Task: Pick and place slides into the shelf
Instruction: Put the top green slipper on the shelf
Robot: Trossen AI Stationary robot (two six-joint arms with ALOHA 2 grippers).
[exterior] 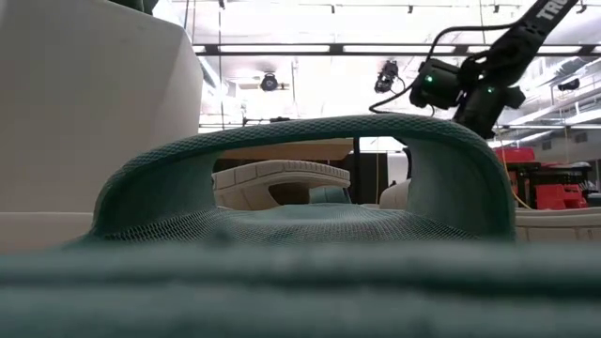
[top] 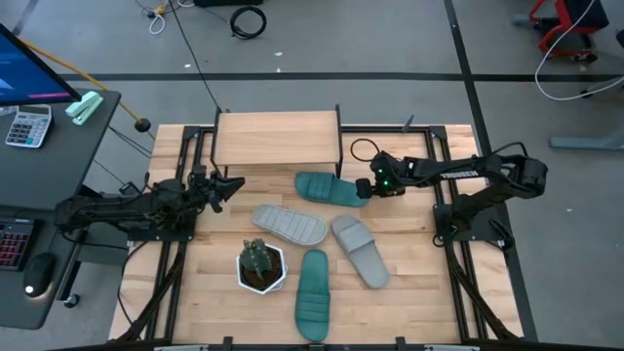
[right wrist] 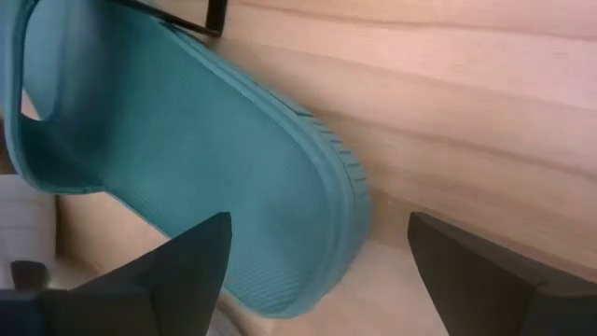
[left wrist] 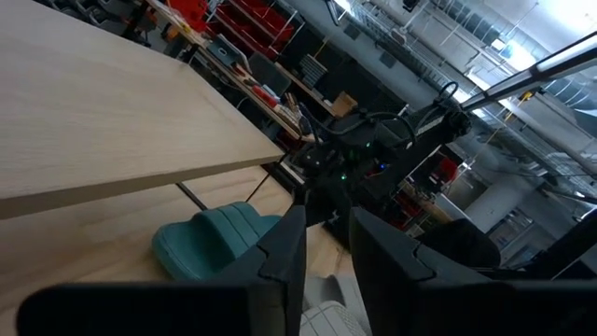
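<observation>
1. Lying on the large wooden tabletop (top: pixel 419 292) just in front of the shelf (top: pixel 278 136), one teal slide (top: pixel 330 188) is sitting with its heel end at the right gripper (top: pixel 365 187), whose fingers are standing wide apart on either side of that heel without pinching it.
2. Resting nearer the table's middle, two grey slides (top: pixel 291 223) (top: pixel 359 251) are lying side by side at an angle, and the second teal slide (top: pixel 313 294) is pointing toward the front edge beside the potted plant (top: pixel 260 265).
3. The shelf is standing at the far edge of the table with nothing showing on its top board.
4. The left gripper (top: pixel 232 183) is hovering near the shelf's left front corner, its fingers a narrow gap apart and holding nothing.
5. The table is sitting on a grey floor crossed by dark tape lines, with cables trailing behind it and a desk (top: pixel 39 146) carrying a calculator (top: pixel 27 126) to the left.
6. The low view is filled by the near teal slide's strap (exterior: pixel 310 141), through which a grey slide is showing.
7. The left wrist view is showing shelving with red bins (left wrist: pixel 252 23) in the room beyond, which the high view is missing.
</observation>
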